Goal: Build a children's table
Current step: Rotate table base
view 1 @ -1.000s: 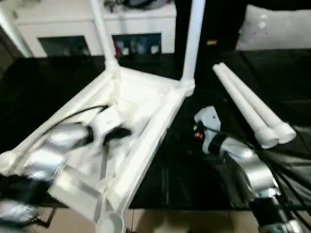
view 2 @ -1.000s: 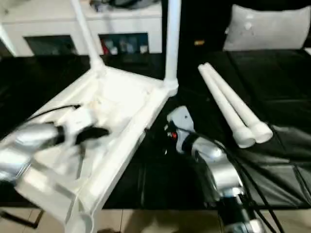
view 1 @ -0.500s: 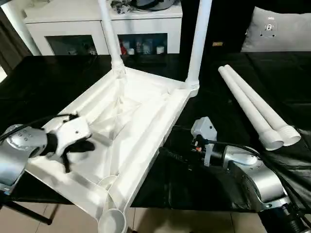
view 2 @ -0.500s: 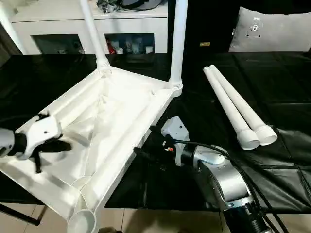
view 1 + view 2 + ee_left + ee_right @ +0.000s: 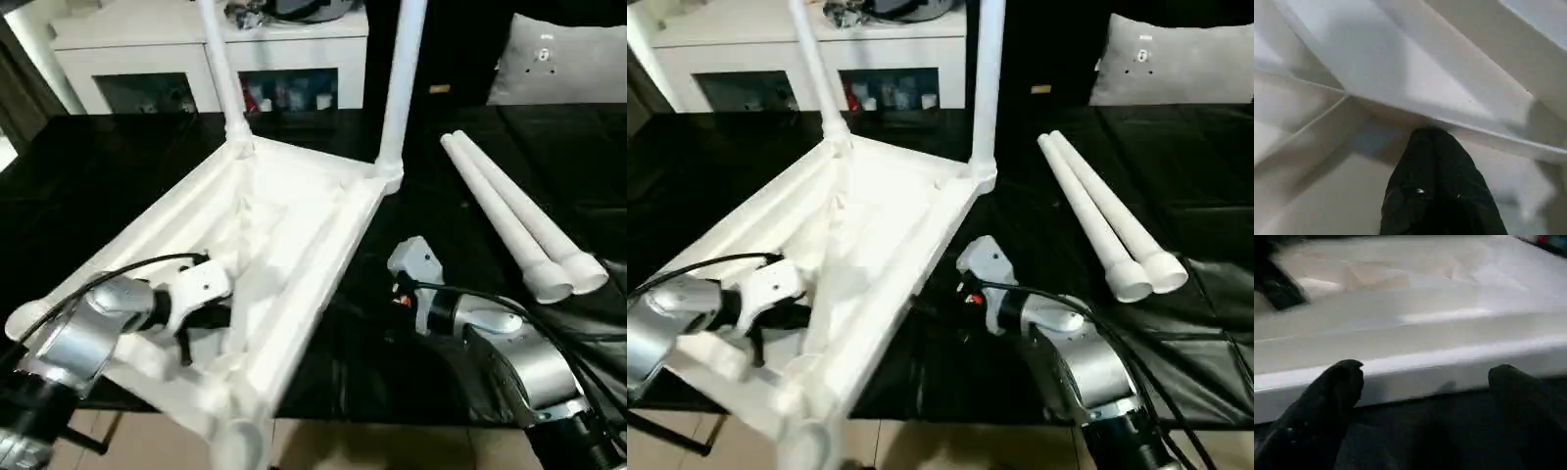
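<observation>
white plastic dominates the left eye view: the tabletop [image 5: 284, 225] lies upside down and tilted on a black surface [image 5: 98, 166], ribbed underside up, one corner socket [image 5: 238, 443] hanging past the near edge. two legs [image 5: 397, 88] stand upright in the far corner sockets. two loose legs [image 5: 509, 220] lie side by side on the black surface to the right, touching each other, well apart from the tabletop. the left gripper [image 5: 204, 315] sits over the underside near the tabletop's near end, its black fingers clenched together with nothing between them. the right gripper [image 5: 338, 311] reaches toward the tabletop's right rim from the black surface. a white cabinet [image 5: 196, 59] stands behind, and a grey cushion [image 5: 563, 64] sits at the far right.

from the right eye view the same layout shows, with the right arm's silver forearm [image 5: 1087, 367] running back toward the near right corner.

in the left wrist view the left gripper's fingers [image 5: 1437, 186] are pressed shut, tip just beside a raised rib [image 5: 1415, 93] of the underside.

in the right wrist view the right gripper's two fingers [image 5: 1327, 401] stand wide apart, released, holding nothing, just in front of the tabletop's rim [image 5: 1415, 367]; whether they touch it cannot be told.
</observation>
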### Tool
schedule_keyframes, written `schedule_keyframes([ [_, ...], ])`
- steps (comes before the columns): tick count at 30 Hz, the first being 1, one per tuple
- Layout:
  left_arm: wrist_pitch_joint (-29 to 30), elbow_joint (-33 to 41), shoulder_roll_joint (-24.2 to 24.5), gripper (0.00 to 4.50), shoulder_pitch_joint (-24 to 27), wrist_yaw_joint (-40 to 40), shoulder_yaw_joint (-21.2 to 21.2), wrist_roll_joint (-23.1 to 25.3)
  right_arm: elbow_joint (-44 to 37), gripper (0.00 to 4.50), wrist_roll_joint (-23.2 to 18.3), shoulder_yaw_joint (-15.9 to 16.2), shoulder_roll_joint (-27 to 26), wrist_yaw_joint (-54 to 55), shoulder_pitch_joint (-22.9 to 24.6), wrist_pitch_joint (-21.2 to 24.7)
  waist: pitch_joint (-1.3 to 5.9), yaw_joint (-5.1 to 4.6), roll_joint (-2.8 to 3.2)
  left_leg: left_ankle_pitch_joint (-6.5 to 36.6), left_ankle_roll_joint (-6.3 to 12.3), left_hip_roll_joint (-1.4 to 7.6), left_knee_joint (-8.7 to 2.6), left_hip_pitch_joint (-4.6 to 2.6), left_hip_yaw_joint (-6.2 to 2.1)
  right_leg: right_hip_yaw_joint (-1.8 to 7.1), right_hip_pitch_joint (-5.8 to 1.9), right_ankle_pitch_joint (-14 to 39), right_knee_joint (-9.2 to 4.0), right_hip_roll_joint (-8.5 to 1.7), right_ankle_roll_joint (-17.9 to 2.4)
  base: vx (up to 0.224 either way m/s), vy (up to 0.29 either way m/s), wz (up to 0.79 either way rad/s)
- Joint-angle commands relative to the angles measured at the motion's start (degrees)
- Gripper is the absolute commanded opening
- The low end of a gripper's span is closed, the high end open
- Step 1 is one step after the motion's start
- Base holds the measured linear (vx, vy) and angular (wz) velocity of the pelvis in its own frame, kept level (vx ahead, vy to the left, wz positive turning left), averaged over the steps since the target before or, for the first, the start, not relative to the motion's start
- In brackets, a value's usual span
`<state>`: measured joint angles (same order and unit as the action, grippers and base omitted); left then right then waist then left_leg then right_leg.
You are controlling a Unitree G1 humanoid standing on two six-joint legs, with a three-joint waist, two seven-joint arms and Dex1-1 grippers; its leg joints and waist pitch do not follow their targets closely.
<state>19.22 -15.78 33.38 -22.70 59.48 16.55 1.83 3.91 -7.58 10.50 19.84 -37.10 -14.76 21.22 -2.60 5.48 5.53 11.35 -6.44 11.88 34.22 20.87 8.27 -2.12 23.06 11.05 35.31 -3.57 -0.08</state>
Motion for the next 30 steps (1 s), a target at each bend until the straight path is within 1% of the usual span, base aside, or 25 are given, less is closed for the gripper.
schedule_keyframes([
  [1,-1.55,-3.17,-4.22,0.06,-3.38,-3.73,-0.14,-1.78,2.11,4.5,1.75,-2.17,-0.65,4.58,-2.0,1.09,3.85,-0.1,-0.19,9.79,-0.56,-0.17,-3.57,-0.72,1.0,1.97,-2.53,9.12,-4.16,-2.76,-12.17,0.0,0.0,0.0],
  [2,-1.66,-3.75,-4.76,0.06,-3.76,-4.19,-0.23,-1.82,2.34,4.5,1.85,-2.34,-0.68,4.95,-2.13,1.13,3.88,0.03,-0.22,8.39,-0.36,-0.25,-3.61,-0.09,0.86,1.82,-3.03,7.3,-3.83,-2.75,-12.04,0.0,0.0,0.0],
  [3,-2.02,-7.06,-7.35,0.06,-5.88,-7.25,-1.02,-1.67,3.23,4.5,2.31,-2.79,-0.66,6.19,-2.57,0.96,3.83,0.0,-0.28,8.75,-0.22,-0.3,-3.59,0.04,0.82,1.66,-3.06,7.46,-3.87,-2.72,-11.5,0.0,0.0,0.0],
  [4,-2.14,-8.06,-8.08,0.06,-6.49,-8.17,-1.34,-1.67,3.42,4.5,2.47,-2.86,-0.64,6.48,-2.66,0.88,3.98,0.09,-0.23,8.87,-0.2,-0.21,-3.62,0.02,0.65,1.61,-3.21,7.45,-3.78,-2.92,-11.32,0.0,0.0,0.0],
  [5,-2.34,-9.68,-9.27,0.06,-7.48,-9.68,-1.86,-1.67,3.73,4.5,2.72,-2.96,-0.61,6.96,-2.81,0.74,3.89,-0.15,-0.52,7.99,0.0,-0.42,-3.66,0.6,0.58,1.51,-3.6,6.99,-3.73,-2.83,-10.6,0.0,0.0,0.0],
  [6,-3.14,-13.34,-11.34,0.06,-9.58,-13.36,-2.91,-1.12,4.21,4.5,2.99,-3.21,-0.73,7.91,-3.08,0.84,3.83,-0.31,-0.83,8.01,0.09,-0.52,-3.63,0.55,0.7,1.45,-3.49,7.37,-3.95,-2.67,-10.23,0.0,0.0,0.0],
  [7,-4.81,-18.01,-14.17,0.06,-12.39,-19.26,-4.53,-0.43,4.79,4.5,3.44,-3.57,-0.99,9.26,-3.42,0.89,4.13,-0.34,-0.77,7.01,0.53,-0.44,-3.42,0.41,0.65,1.59,-3.61,7.54,-3.89,-2.96,-10.02,0.0,0.0,0.0],
  [8,-5.05,-18.68,-14.59,0.06,-12.8,-20.11,-4.76,-0.33,4.87,4.5,3.51,-3.63,-1.03,9.46,-3.47,0.89,3.77,-0.5,-0.84,7.03,0.77,-0.78,-3.36,0.54,0.9,1.54,-3.28,8.29,-4.35,-2.59,-9.66,0.0,0.0,0.0],
  [9,-5.76,-20.2,-15.98,0.06,-13.88,-23.3,-5.85,-0.37,5.05,4.5,3.81,-3.76,-1.2,10.13,-3.6,0.85,3.77,-0.55,-0.88,7.49,0.6,-0.81,-3.26,0.49,0.91,1.45,-3.48,9.0,-4.41,-2.62,-9.64,0.0,0.0,0.0],
  [10,-5.87,-20.7,-16.9,0.06,-14.38,-25.23,-6.69,-0.68,5.1,4.5,4.09,-3.77,-1.27,10.53,-3.67,0.65,4.15,-0.3,-0.9,6.02,1.1,-0.52,-3.17,0.55,0.71,1.57,-3.7,7.43,-4.1,-2.94,-9.92,0.0,0.0,0.0],
  [11,-6.0,-21.21,-17.54,0.06,-14.76,-26.26,-7.29,-0.82,5.24,4.5,4.34,-3.78,-1.36,10.85,-3.74,0.44,4.11,-0.36,-0.9,5.59,1.18,-0.54,-3.25,0.78,0.56,1.45,-3.86,6.9,-4.0,-2.94,-9.99,0.0,0.0,0.0],
  [12,-6.0,-21.21,-17.54,0.06,-14.76,-26.26,-7.29,-0.82,5.24,4.5,4.34,-3.78,-1.36,10.85,-3.74,0.44,4.07,-0.45,-1.0,5.29,1.25,-0.59,-3.3,0.92,0.54,1.33,-3.88,6.82,-4.04,-2.83,-9.76,0.0,0.0,0.0],
  [14,-7.22,-21.44,-17.82,0.06,-14.78,-26.55,-7.25,-0.63,5.62,4.5,4.63,-3.91,-1.59,11.46,-3.87,0.26,4.18,-0.5,-0.95,4.86,1.7,-0.55,-3.15,0.7,0.6,1.43,-3.67,6.03,-4.02,-2.82,-10.03,0.0,0.0,0.0],
  [15,-9.49,-18.86,-17.32,0.06,-13.25,-23.63,-6.76,-1.08,6.04,4.5,5.09,-4.5,-1.86,12.89,-4.11,-0.27,4.18,-0.46,-0.93,4.58,1.91,-0.41,-3.21,0.73,0.55,1.47,-3.61,5.73,-4.0,-2.94,-10.34,0.0,0.0,0.0],
  [18,-10.52,-16.53,-16.39,0.06,-11.96,-21.76,-6.41,-1.66,5.96,4.5,4.92,-5.17,-1.9,13.95,-4.23,-0.32,4.17,-0.45,-0.76,5.09,2.05,-0.3,-3.19,0.55,0.72,1.49,-3.39,5.42,-3.94,-2.82,-10.89,0.0,0.0,0.0],
  [19,-11.61,-14.74,-15.27,0.06,-10.98,-20.46,-6.39,-1.83,6.3,4.5,4.97,-5.99,-2.09,14.99,-4.52,-0.23,4.2,-0.34,-0.99,5.35,2.1,-0.12,-3.35,0.55,0.62,1.49,-3.46,5.4,-3.76,-3.05,-11.11,0.0,0.0,0.0],
  [21,-12.45,-13.57,-14.51,0.06,-10.34,-19.64,-6.36,-1.91,6.6,4.5,5.04,-6.57,-2.22,15.7,-4.73,-0.2,4.1,-0.5,-0.97,5.93,2.1,-0.14,-3.36,0.41,0.77,1.48,-3.17,6.0,-3.95,-2.87,-11.07,0.0,0.0,0.0],
  [22,-12.53,-10.99,-13.17,0.06,-9.18,-18.37,-6.47,-2.28,7.7,4.5,5.35,-6.92,-2.25,16.35,-5.21,-0.53,4.2,-0.42,-0.78,6.38,1.69,0.06,-3.44,0.28,0.61,1.51,-3.23,5.93,-3.66,-3.14,-11.31,0.0,0.0,0.0],
  [23,-11.32,-8.15,-11.81,0.06,-8.03,-16.49,-6.83,-3.34,8.92,4.5,5.78,-6.9,-2.23,16.79,-5.7,-0.94,4.07,-0.53,-0.81,6.7,1.58,0.12,-3.58,0.34,0.64,1.51,-3.15,6.21,-3.64,-3.12,-11.42,0.0,0.0,0.0],
  [24,-11.32,-8.15,-11.81,0.06,-8.03,-16.49,-6.83,-3.34,8.92,4.5,5.78,-6.9,-2.23,16.79,-5.7,-0.94,3.92,-0.66,-0.76,7.15,1.46,-0.03,-3.53,0.34,0.79,1.47,-3.06,6.83,-3.8,-2.89,-11.36,0.0,0.0,0.0],
  [25,-9.1,-4.03,-9.82,0.23,-6.29,-13.48,-6.91,-4.92,10.39,4.5,6.06,-6.67,-2.25,17.05,-6.31,-1.45,3.9,-0.67,-0.85,7.25,1.41,-0.11,-3.49,0.28,0.85,1.5,-3.07,7.02,-3.85,-2.89,-11.3,0.0,0.0,0.0],
  [26,-5.96,1.23,-6.93,0.33,-3.97,-9.13,-6.19,-6.72,12.17,4.5,6.41,-6.34,-2.36,17.34,-7.08,-1.98,4.03,-0.56,-0.81,7.55,1.16,0.31,-3.7,0.14,0.67,1.56,-2.96,7.31,-3.48,-3.41,-11.9,0.0,0.0,0.0],
  [27,-4.19,4.85,-4.67,0.42,-2.14,-5.53,-5.39,-7.75,13.6,4.5,6.69,-6.05,-2.49,17.61,-7.74,-2.35,3.75,-0.87,-1.0,7.67,1.14,0.13,-3.84,0.4,0.85,1.47,-2.89,8.56,-3.62,-2.99,-11.53,0.0,0.0,0.0],
  [28,-2.95,7.52,-2.83,0.45,-0.68,-2.71,-4.55,-8.43,14.79,4.5,6.96,-5.78,-2.6,17.82,-8.31,-2.66,3.87,-0.87,-0.77,7.83,1.11,0.18,-3.78,0.14,0.79,1.5,-2.79,8.64,-3.56,-3.13,-11.72,0.0,0.0,0.0],
  [30,-1.9,9.48,-1.38,0.68,0.49,-0.57,-3.65,-8.68,15.97,4.5,7.31,-5.6,-2.79,18.0,-8.88,-2.95,3.64,-1.24,-0.6,8.19,1.28,0.03,-3.73,0.11,1.0,1.56,-2.56,8.72,-3.67,-2.84,-11.99,0.0,0.0,0.0],
])
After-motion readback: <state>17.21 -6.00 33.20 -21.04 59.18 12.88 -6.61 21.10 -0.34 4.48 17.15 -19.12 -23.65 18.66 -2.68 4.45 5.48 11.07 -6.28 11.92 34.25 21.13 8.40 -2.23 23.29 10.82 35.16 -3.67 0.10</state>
